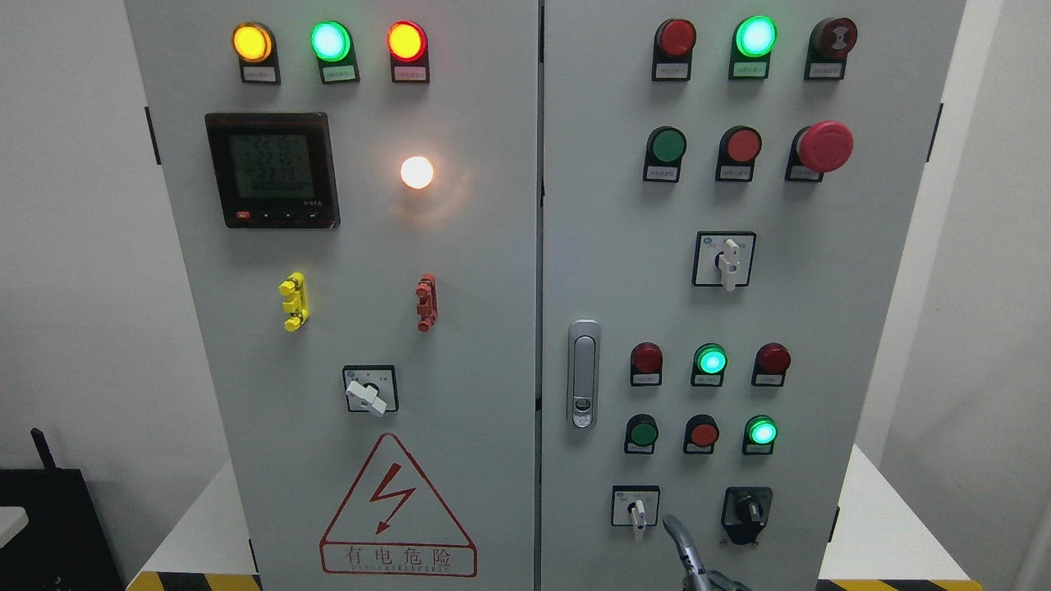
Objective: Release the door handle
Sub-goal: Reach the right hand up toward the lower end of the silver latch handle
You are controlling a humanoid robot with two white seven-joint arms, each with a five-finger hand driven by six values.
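The door handle [583, 373] lay flush in its recess at the right door's [870, 328] inner edge, untouched, so the release was still to be done; one hand [688, 558] showed at the bottom edge, well below it, grasping nothing, its finger curl hard to tell

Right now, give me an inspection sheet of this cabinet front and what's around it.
Surface: grey two-door electrical cabinet, both doors shut.
Job's things: door handle on the right door's left edge, lying flush; no hand on it.
Clutter: nothing seen.
Hands: one robot finger rises at the bottom edge, right of the middle, below the handle and apart from it; which arm it belongs to cannot be told.
Cables: nothing seen.
Surroundings: digital meter lit, red emergency stop button, high-voltage warning triangle, white platform with yellow-black hazard tape, a black object at lower left.
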